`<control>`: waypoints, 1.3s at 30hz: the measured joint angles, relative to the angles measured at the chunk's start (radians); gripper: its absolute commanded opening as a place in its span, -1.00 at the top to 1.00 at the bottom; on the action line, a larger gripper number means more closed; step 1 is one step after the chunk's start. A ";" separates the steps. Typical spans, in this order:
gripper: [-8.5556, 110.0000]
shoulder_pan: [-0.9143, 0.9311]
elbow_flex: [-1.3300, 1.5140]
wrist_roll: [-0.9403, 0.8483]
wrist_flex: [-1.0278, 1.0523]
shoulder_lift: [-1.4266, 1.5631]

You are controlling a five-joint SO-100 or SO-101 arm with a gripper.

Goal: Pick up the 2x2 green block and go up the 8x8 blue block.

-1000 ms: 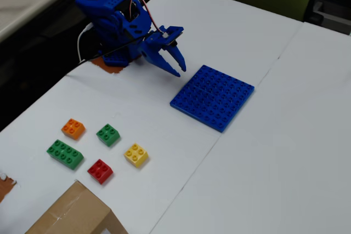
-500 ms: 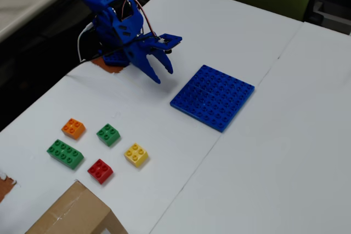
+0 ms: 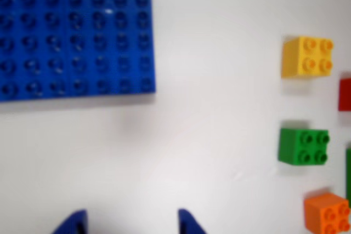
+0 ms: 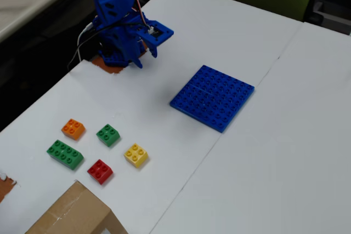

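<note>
In the wrist view, the two blue fingertips of the tool (image 3: 131, 220) stand apart at the bottom edge with nothing but bare white desk (image 3: 219, 36) between them. To the right of them lies the small square green plastic brick with four studs (image 3: 303, 146), flanked by a small orange brick (image 3: 327, 213) and a small yellow brick (image 3: 307, 56); the large flat blue studded baseplate (image 3: 77, 34) fills the upper left, well apart from the bricks.

The fixed view adds what the wrist view crops. A brown cardboard box (image 4: 74, 212) sits nearest, then a small red brick (image 4: 100, 171) and a longer green eight-stud brick (image 4: 64, 154) complete the cluster. The blue arm (image 4: 123, 23) stands folded at the far edge, though its fingers seem too small here to judge.
</note>
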 measured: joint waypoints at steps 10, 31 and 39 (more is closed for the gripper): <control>0.32 0.345 -0.411 -0.328 0.000 -0.592; 0.27 0.535 -0.709 -0.606 -0.252 -1.039; 0.26 0.538 -0.741 -0.617 -0.298 -1.120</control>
